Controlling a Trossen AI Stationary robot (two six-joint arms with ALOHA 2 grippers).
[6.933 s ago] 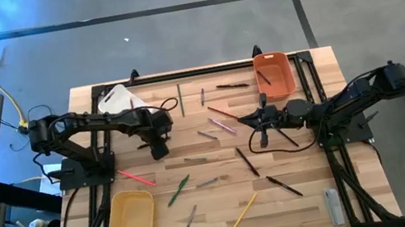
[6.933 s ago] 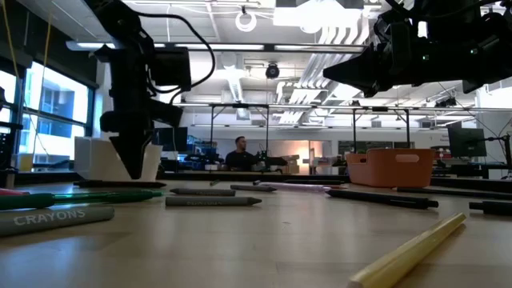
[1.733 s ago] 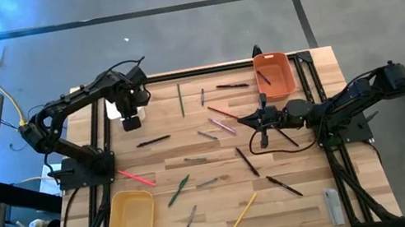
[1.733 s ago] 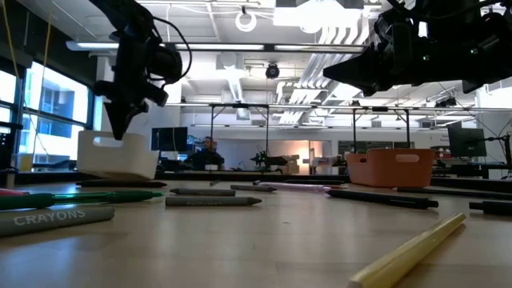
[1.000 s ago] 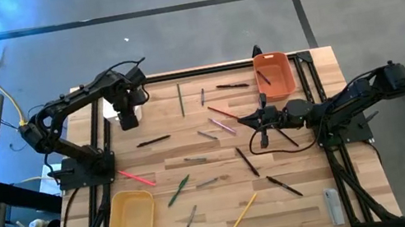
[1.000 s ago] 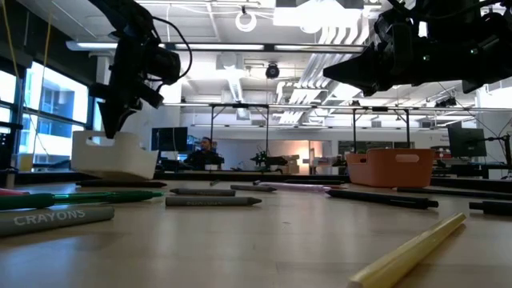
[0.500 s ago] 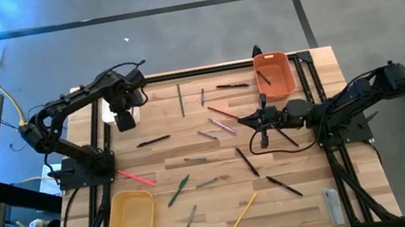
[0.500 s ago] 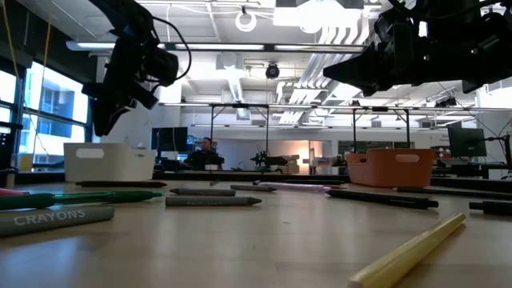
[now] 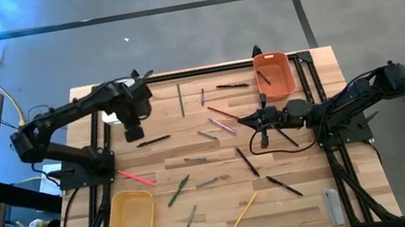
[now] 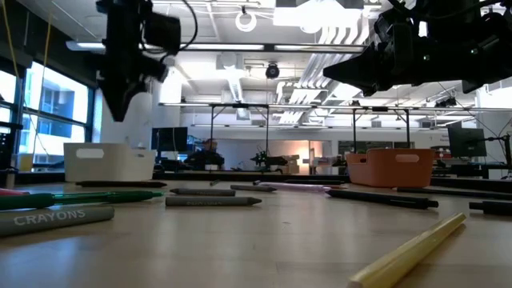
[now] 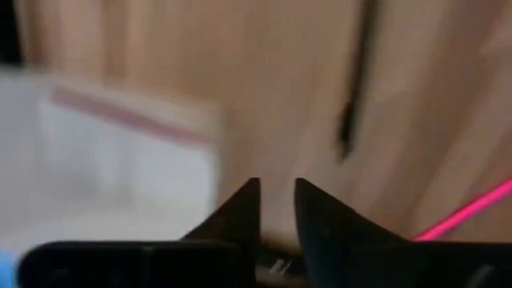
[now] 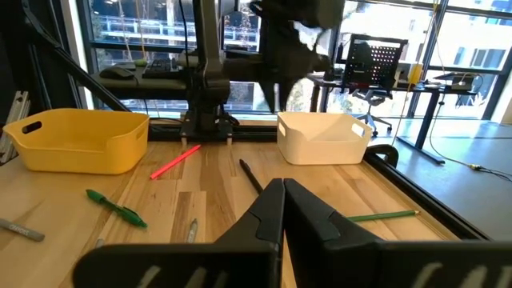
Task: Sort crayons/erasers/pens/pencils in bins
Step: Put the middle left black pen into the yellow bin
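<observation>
L gripper (image 9: 133, 131) has let go of the white rectangular plastic bin (image 10: 109, 162), now flat on the wooden table (image 9: 286, 207), fingers apart w/ nothing between, hovering beside it; R gripper (image 9: 264, 138) closed, idle; approx 20 sticks unsorted

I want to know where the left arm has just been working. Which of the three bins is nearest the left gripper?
The white bin, at the table's far left corner: the left gripper hovers right beside it. The orange bin is across the table and the yellow bin at the near edge.
</observation>
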